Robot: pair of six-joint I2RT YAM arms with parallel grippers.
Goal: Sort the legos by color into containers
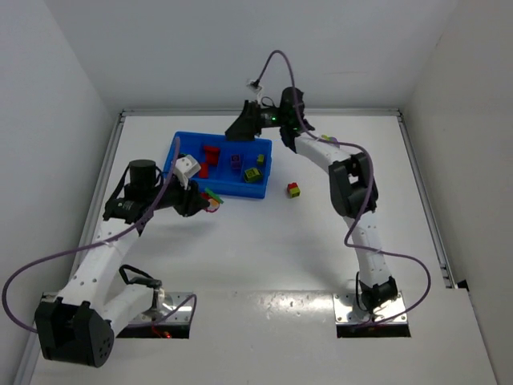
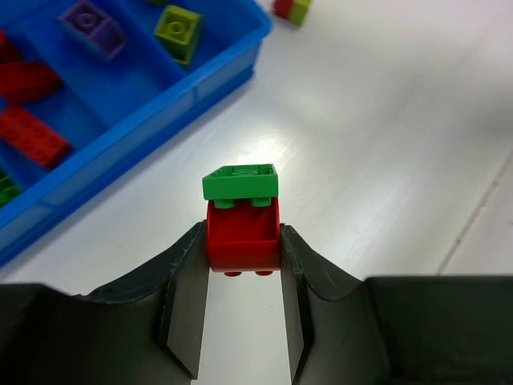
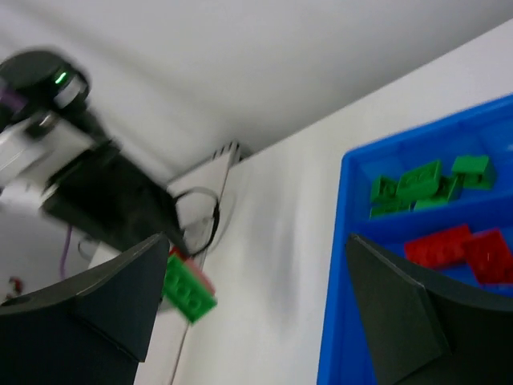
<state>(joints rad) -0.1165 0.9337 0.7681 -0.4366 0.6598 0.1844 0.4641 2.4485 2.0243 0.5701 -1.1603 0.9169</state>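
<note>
My left gripper (image 2: 243,231) is shut on a small lego clump, a red brick (image 2: 243,242) with a green brick (image 2: 240,181) on top. It holds the clump above the table just in front of the blue tray (image 1: 240,191). From above, the left gripper (image 1: 207,200) sits at the tray's near edge. My right gripper (image 1: 235,131) hovers over the tray's far edge. In its wrist view the right gripper (image 3: 258,241) is open, with bare table and the left gripper's clump between the fingers. The compartments hold green legos (image 3: 417,184), red legos (image 3: 457,245), a purple lego (image 2: 94,24) and a yellow-green lego (image 2: 178,30).
A red and yellow-green clump (image 1: 293,189) lies on the table right of the tray. White walls close in the table on three sides. Cables loop off both arms, one above the right wrist (image 1: 272,64).
</note>
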